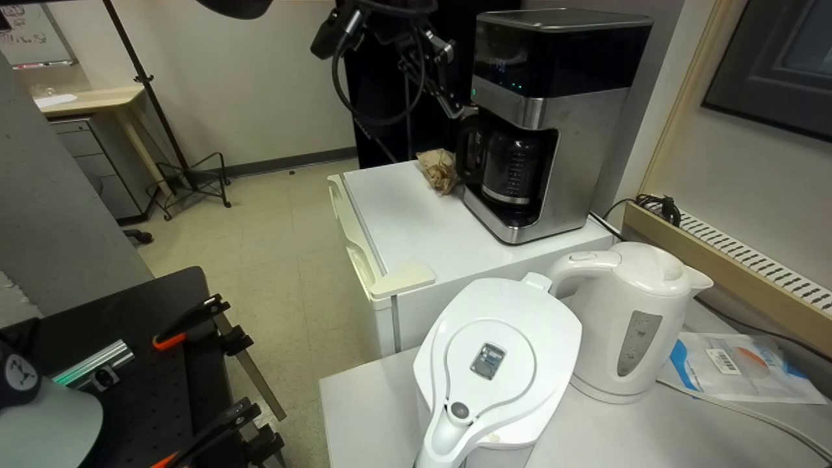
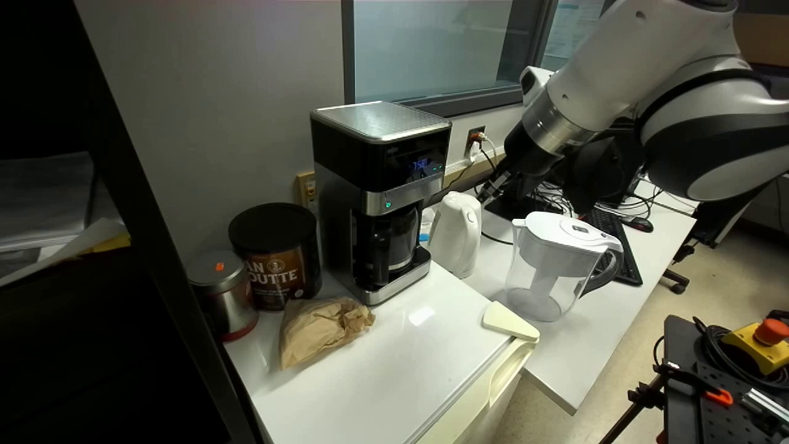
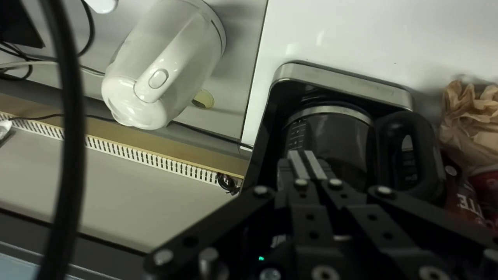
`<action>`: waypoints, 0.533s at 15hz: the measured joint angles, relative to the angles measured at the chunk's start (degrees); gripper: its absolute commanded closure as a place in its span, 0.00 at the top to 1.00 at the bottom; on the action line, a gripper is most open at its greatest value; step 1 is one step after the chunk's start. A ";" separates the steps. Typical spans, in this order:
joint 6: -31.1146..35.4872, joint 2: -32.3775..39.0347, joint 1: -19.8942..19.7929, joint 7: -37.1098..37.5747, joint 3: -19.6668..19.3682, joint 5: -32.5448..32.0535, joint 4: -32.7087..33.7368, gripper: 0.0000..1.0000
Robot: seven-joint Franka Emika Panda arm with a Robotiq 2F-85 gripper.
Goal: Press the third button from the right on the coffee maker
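The coffee maker [image 1: 588, 149] is tall, black and silver, with a dark glass carafe [image 1: 513, 166]. In an exterior view its front panel [image 2: 410, 163] shows a lit blue display and small green lights; a green power light is on the silver band. My gripper [image 1: 455, 107] appears beside the front band in an exterior view and right of the machine [image 2: 487, 194] in an exterior view. In the wrist view the gripper [image 3: 307, 165] overlaps the carafe [image 3: 330, 132], its fingers together and empty. The fingers and links hide the button panel there. Contact with the machine is not seen.
A white kettle [image 1: 634, 318] and a white water-filter jug [image 1: 494, 364] stand beside the machine. A crumpled paper bag [image 2: 320, 330], a dark coffee can [image 2: 277, 259] and a metal canister [image 2: 222, 296] stand on its other side. Cables [image 1: 663, 207] lie along the wall.
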 measured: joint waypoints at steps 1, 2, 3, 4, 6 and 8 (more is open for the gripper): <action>0.00 1.14 0.00 1.53 0.13 -1.16 1.18 0.00; 0.00 2.19 0.03 2.90 0.22 -2.15 2.33 0.00; 0.00 3.25 0.09 4.31 0.25 -3.19 3.50 0.00; -0.02 4.30 0.15 5.68 0.25 -4.16 4.67 0.00; -0.12 6.26 0.27 7.88 0.25 -5.77 6.86 0.00; -0.19 8.12 0.38 10.06 0.25 -7.44 8.84 0.00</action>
